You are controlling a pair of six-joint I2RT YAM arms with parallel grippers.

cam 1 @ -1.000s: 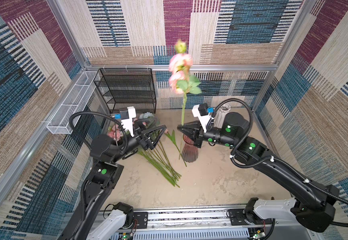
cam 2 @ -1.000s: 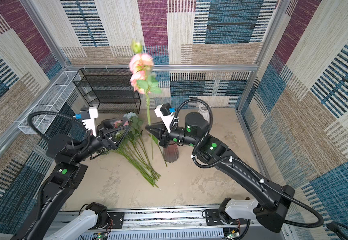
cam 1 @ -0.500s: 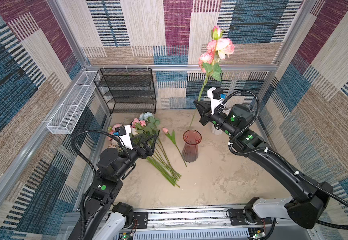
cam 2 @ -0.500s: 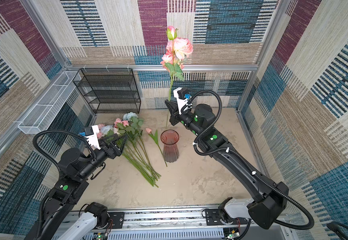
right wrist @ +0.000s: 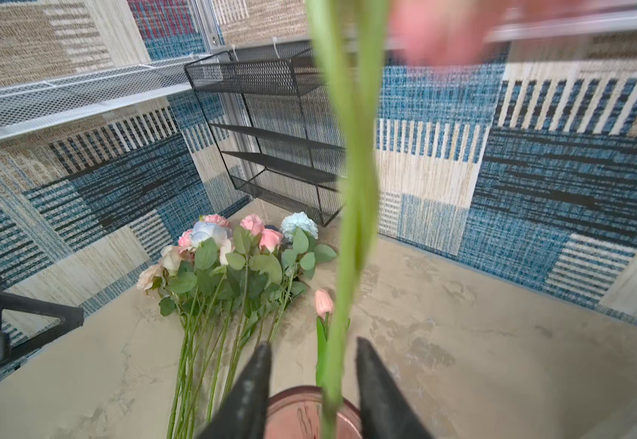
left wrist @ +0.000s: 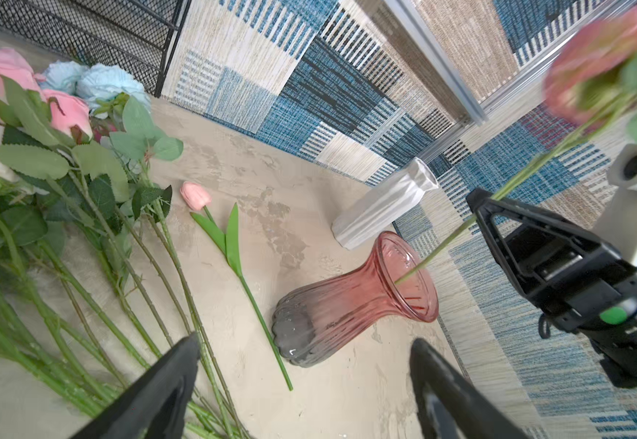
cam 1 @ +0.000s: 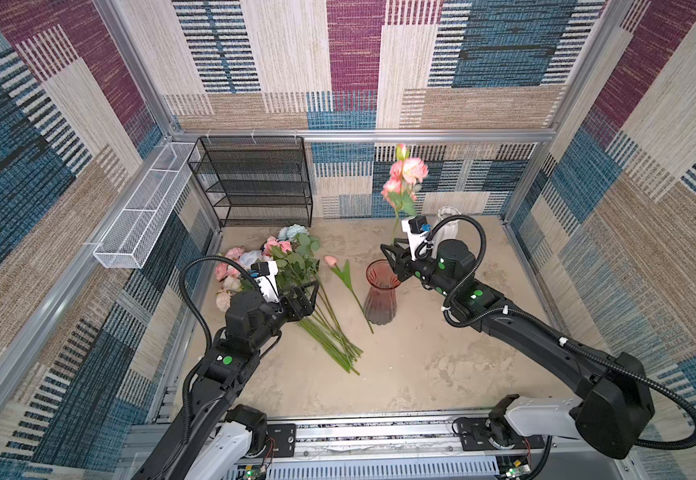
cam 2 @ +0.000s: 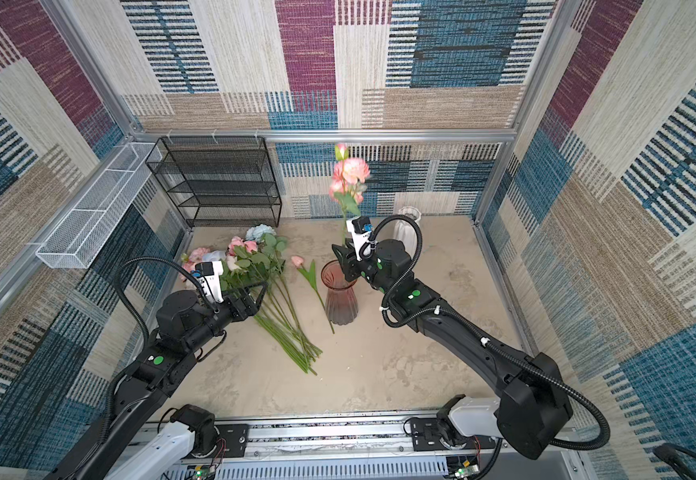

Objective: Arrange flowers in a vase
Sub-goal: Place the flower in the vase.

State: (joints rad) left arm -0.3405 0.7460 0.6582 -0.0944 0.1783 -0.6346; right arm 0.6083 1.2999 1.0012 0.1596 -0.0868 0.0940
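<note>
A pink ribbed glass vase (cam 1: 381, 297) (cam 2: 340, 297) stands mid-table. A pink flower spray (cam 1: 406, 174) (cam 2: 348, 174) rises above it, and the lower end of its stem (left wrist: 442, 247) is inside the vase mouth. My right gripper (cam 1: 389, 251) (right wrist: 313, 342) hangs just over the rim, open, with the stem (right wrist: 351, 228) loose between its jaws. The other flowers (cam 1: 292, 266) (left wrist: 62, 152) lie in a bunch on the table left of the vase. A short pink tulip (cam 1: 331, 261) (left wrist: 195, 195) lies between bunch and vase. My left gripper (cam 1: 315, 291) (left wrist: 305, 340) is open above the bunch's stems.
A white ribbed vase (cam 1: 448, 216) (left wrist: 385, 205) stands behind my right arm near the back wall. A black mesh rack (cam 1: 254, 183) fills the back left corner. A white wire basket (cam 1: 142, 208) hangs on the left wall.
My right gripper came down from high at the back to the vase rim, the stem end went into the vase, and the jaws opened. My left gripper narrowed a little.
</note>
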